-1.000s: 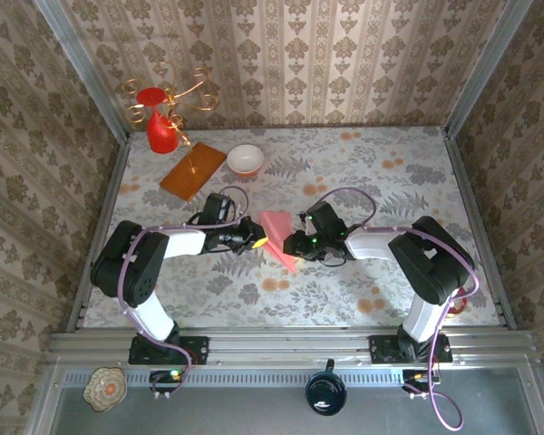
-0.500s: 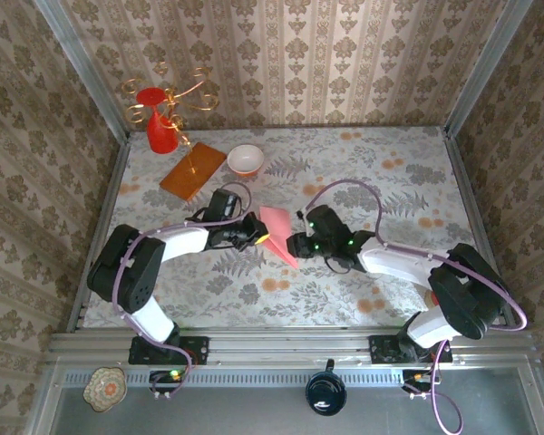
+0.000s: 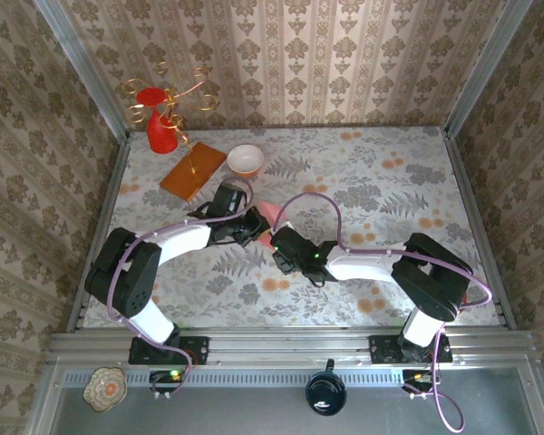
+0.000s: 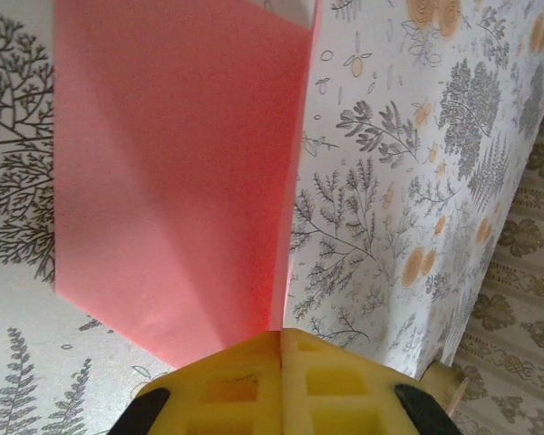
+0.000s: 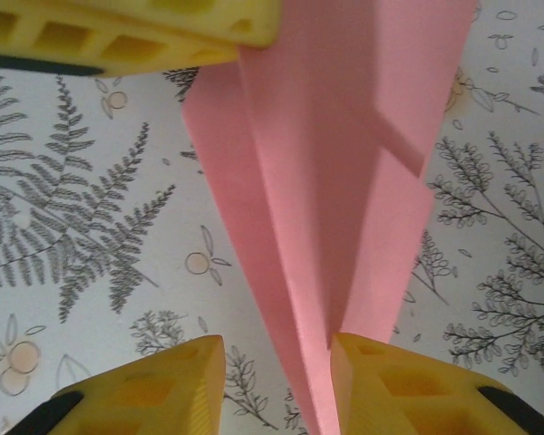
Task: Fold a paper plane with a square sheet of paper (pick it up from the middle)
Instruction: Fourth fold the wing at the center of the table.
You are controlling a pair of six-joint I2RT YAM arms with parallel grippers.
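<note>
On the floral tabletop point(image 3: 390, 181), left fingers point(image 4: 227, 385) pinch the paper plane point(image 4: 181, 181); right fingers point(image 5: 163, 381) apart.

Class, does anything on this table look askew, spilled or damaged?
Nothing looks spilled or damaged. The paper plane is pinched by the left gripper; only the wooden board sits at a slant to the table.

Paper plane point(image 5: 335, 163): pink, folded into long tapering wedge, centre crease, near workspace centre.
</note>
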